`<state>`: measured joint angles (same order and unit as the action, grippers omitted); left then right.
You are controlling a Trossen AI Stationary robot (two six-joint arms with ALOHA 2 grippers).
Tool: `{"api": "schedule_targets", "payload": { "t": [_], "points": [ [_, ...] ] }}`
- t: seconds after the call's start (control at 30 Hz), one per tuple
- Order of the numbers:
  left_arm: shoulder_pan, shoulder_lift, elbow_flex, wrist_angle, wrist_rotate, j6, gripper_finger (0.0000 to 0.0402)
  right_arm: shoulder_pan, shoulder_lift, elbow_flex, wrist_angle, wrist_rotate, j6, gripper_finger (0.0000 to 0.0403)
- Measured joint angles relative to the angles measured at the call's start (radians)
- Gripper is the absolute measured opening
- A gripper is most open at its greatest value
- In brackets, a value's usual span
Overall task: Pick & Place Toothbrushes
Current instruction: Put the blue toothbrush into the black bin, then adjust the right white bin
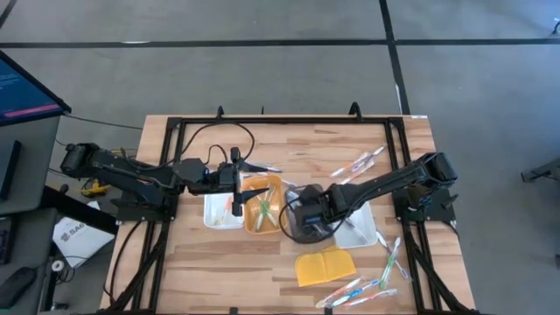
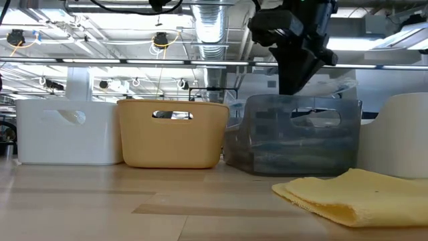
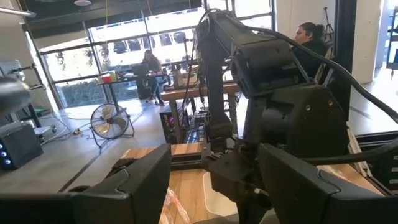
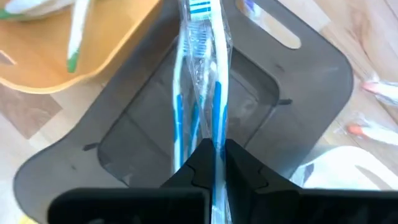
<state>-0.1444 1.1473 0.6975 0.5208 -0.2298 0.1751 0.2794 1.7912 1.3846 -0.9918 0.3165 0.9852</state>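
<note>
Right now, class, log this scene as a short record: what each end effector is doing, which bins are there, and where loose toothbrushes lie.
right end effector: shut on blue toothbrush, over grey bin
left end effector: open, above orange bin
bins: white, orange bin, grey, white, in a row
loose toothbrushes: on table, right side
yellow pad: near front edge

**Trays, a yellow pad and a busy room behind**

Four trays sit side by side near the middle of the wooden table (image 1: 262, 271): a white tray (image 2: 67, 130) at the left of the low view, an orange tray (image 2: 172, 134) next to it, a grey tray (image 2: 294, 144) to the right of centre, and a second white tray right of the grey one. A folded yellow pad (image 1: 325, 266) lies just below the grey tray in the overhead frame. A monitor (image 1: 22, 87) shows at the left edge. Beyond the table, a floor fan (image 3: 111, 122) stands at left, and two seated people (image 3: 151, 65) appear near the top.
</note>
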Motion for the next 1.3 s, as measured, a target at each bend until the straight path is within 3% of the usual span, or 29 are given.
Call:
{"api": "schedule_targets", "payload": {
  "t": [0.43, 0.63, 0.9, 1.07, 1.3],
  "points": [
    [0.0, 0.0, 0.0, 0.01, 0.0, 0.003, 0.0236, -0.018, 0.013, -0.029, 0.094, 0.022, 0.01, 0.001],
    [0.001, 0.0, 0.0, 0.012, 0.0, 0.003, 0.0236, -0.012, 0.014, -0.033, 0.085, 0.022, 0.03, 0.0028],
    [0.001, 0.0, 0.0, 0.018, 0.0, 0.003, 0.0236, -0.011, 0.068, -0.033, 0.08, -0.006, 0.033, 0.002],
    [0.001, 0.0, 0.0, 0.019, 0.0, 0.003, 0.0236, -0.027, 0.118, -0.032, 0.084, -0.034, 0.036, 0.0076],
    [0.001, 0.0, 0.0, 0.019, 0.0, 0.003, 0.0236, -0.034, 0.093, -0.034, 0.086, -0.055, -0.032, 0.0168]
  ]
}}
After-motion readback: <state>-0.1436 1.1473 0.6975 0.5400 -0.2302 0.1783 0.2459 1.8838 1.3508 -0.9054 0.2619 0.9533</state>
